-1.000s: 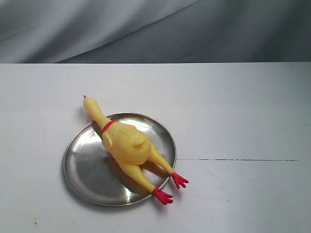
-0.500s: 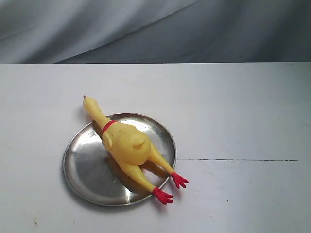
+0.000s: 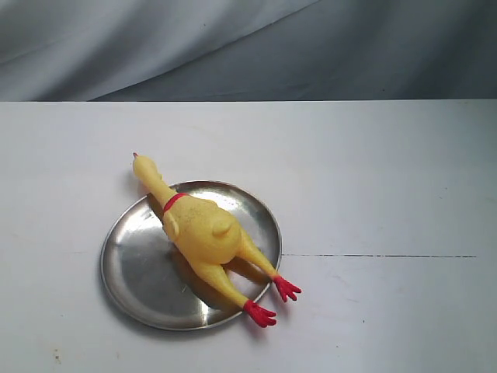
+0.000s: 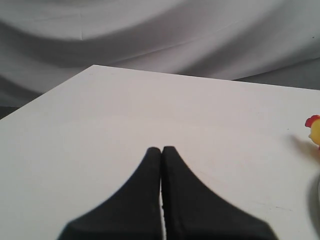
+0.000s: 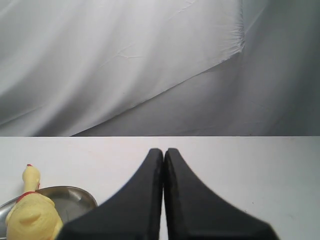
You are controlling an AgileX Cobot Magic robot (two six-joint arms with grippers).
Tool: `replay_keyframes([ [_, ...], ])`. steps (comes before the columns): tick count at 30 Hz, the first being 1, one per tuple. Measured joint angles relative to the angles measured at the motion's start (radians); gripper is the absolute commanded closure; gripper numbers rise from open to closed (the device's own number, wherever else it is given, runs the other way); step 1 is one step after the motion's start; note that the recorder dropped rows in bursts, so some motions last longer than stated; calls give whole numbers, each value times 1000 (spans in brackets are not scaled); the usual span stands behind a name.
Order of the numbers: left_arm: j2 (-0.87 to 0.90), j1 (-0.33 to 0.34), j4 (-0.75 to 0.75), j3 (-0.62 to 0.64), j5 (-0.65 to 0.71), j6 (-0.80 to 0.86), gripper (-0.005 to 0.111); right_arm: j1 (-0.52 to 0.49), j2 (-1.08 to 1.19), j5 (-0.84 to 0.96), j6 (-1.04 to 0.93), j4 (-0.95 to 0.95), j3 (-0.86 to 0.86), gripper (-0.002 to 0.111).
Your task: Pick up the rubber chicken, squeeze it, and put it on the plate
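Observation:
The yellow rubber chicken [image 3: 203, 231] lies across the shiny steel plate [image 3: 132, 264]; its head overhangs the far rim and its red feet overhang the near right rim. No gripper shows in the exterior view. My left gripper [image 4: 161, 148] is shut and empty above bare table, with the chicken's head [image 4: 315, 129] at the frame edge. My right gripper [image 5: 163, 150] is shut and empty too, well clear of the chicken [image 5: 31, 215] and plate [image 5: 75, 196].
The white table [image 3: 373, 179] runs to a far edge, with a grey draped cloth [image 3: 233, 47] behind it. A thin dark seam line [image 3: 380, 256] crosses the tabletop to the right of the plate.

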Motion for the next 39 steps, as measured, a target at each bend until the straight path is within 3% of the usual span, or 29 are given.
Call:
replay_keyframes([
  [24, 0, 0, 4, 0, 0, 0, 107, 0, 0, 0, 0, 0, 0, 108],
  [29, 0, 0, 4, 0, 0, 0, 107, 0, 0, -6, 0, -107, 5, 108],
  [35, 0, 0, 4, 0, 0, 0, 107, 0, 4, -201, 89, -272, 268, 108],
  [39, 0, 0, 4, 0, 0, 0, 107, 0, 4, -212, 104, -316, 345, 108],
])
